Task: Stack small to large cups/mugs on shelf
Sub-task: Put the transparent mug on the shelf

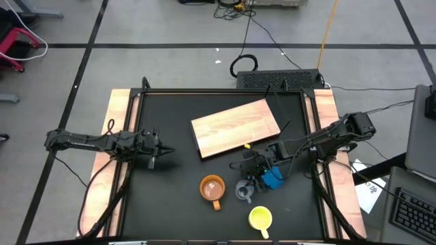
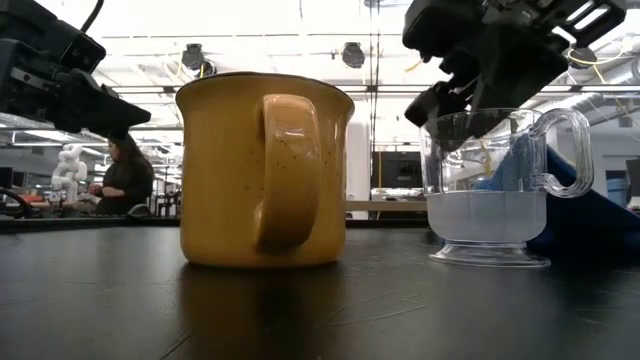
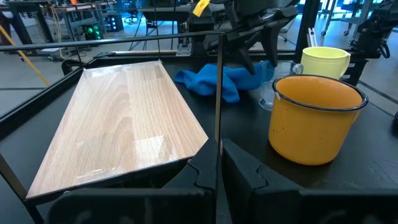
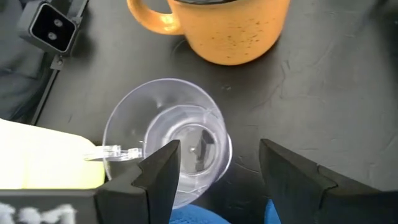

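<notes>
Our right pincer (image 4: 217,171) hangs directly over the clear glass cup (image 4: 166,140), fingers spread wide, nothing held. From the right wrist view one finger sits above the cup's bowl and the other outside the rim, so we're lined up for a rim pinch. Our left pincer (image 1: 158,149) waits at the left side of the worktop (image 1: 163,197), closed and empty, well apart from everything.

Where things are: the glass cup stands upright on the worktop, just beside the orange mug (image 1: 212,188), with the blue cloth (image 1: 271,178) right against its other side. The yellow mug (image 1: 260,218) sits nearer the front edge. The shelf (image 1: 235,126) lies flat behind them, nothing on it. No stacking done yet.

Risks we see:
- Cup is light, slick plastic or glass; an off-centre pinch could tip it or squirt it into the orange mug.
- Cup handle (image 2: 565,150) may foul a finger on descent.
- Cloth under or against the base could drag along on lift.
- The smallest cup must not end up under the others in the nest.

Readable writing: none. No brands or labels on the mugs, cup or shelf.
</notes>
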Tool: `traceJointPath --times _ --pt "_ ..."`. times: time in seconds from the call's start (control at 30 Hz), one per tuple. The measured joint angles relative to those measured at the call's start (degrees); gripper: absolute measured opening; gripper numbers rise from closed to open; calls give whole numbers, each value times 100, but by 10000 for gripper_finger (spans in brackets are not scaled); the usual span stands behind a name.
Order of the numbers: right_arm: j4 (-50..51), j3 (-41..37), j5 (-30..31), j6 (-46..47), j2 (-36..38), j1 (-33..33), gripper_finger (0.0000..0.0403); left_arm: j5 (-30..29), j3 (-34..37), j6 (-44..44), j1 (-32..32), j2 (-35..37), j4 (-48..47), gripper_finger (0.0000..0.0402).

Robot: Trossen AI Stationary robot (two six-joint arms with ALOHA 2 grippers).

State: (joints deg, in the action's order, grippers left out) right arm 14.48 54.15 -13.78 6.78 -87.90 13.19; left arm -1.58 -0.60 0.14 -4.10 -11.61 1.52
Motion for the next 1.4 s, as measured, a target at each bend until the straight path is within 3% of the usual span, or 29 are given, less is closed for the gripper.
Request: traceJointPath --times 1.2,1.4 --pt "-441 7 9 -187 -302 118 208 0 0 -1 -2 0 0 24" --pt "-423 7 9 -188 -302 118 182 0 0 -1 0 -1 2 24"
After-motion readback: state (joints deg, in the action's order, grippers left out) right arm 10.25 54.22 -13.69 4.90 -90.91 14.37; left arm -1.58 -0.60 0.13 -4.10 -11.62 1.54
